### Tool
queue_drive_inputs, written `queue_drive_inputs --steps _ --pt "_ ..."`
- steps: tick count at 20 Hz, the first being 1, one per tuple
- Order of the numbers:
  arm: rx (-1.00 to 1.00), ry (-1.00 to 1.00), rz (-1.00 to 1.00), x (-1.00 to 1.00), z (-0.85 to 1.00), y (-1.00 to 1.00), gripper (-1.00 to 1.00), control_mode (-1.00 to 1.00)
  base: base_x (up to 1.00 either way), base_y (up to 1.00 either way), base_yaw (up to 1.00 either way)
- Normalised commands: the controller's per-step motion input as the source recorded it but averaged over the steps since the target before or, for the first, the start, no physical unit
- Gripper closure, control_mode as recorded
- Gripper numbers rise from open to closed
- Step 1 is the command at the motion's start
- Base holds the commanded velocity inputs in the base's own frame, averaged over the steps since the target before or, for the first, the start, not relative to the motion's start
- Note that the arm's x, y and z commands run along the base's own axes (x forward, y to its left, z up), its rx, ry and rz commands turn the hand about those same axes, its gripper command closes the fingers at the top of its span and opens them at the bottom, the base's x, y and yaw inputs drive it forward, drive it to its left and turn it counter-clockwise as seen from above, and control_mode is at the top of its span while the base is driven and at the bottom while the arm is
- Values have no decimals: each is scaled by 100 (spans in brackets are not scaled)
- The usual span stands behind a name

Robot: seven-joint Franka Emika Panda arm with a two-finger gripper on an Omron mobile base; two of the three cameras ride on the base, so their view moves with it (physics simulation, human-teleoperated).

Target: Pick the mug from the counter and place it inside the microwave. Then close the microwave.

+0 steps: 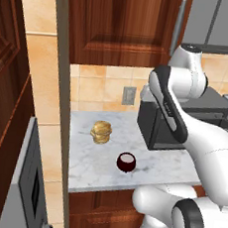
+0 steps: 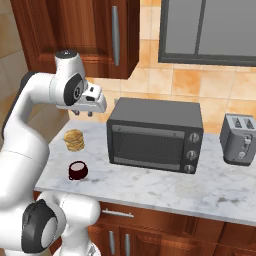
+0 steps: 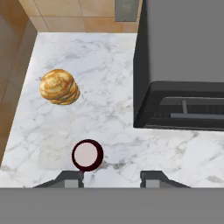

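While the white arm's two-finger gripper [image 2: 83,114] hangs high above the white-grey marbled stone counter [image 2: 165,185], its jaws stand wide apart with nothing between them; in the hand view the two dark fingertips [image 3: 70,178] rise at the bottom edge with bare marble in the gap. The small, squat dark maroon mug [image 1: 126,162] with a pale whitish inside stands upright on the counter near its front edge, well below the gripper and apart from it. In the hand view the mug [image 3: 87,155] sits just above the left fingertip. Farther back and a little to the left lies a golden-brown bun-like lump [image 1: 101,132], apart from the mug. To the right of both stands a dark grey boxy oven [image 2: 155,134] with a window door, shut, and three round knobs down its right side. Right of that is a silver-grey two-slot toaster [image 2: 240,138]. A grey wall socket [image 1: 129,95] is set in the tan tiled wall behind the bun.
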Motion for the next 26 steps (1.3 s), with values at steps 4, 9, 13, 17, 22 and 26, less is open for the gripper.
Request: queue_drive_inputs --steps 4,9,13,17,22,26 --pt "0 0 0 0 -2 2 -100 -100 0 0 0" --pt "0 1 0 10 -10 14 -100 -100 0 0 0" --pt "4 6 0 -7 -17 17 -100 -100 0 0 0" --pt "4 10 0 -30 -28 1 -100 -100 0 0 0" --pt "5 14 0 -32 -22 6 -100 -100 0 0 0" --pt "4 11 0 -22 -51 28 -100 -100 0 0 0"
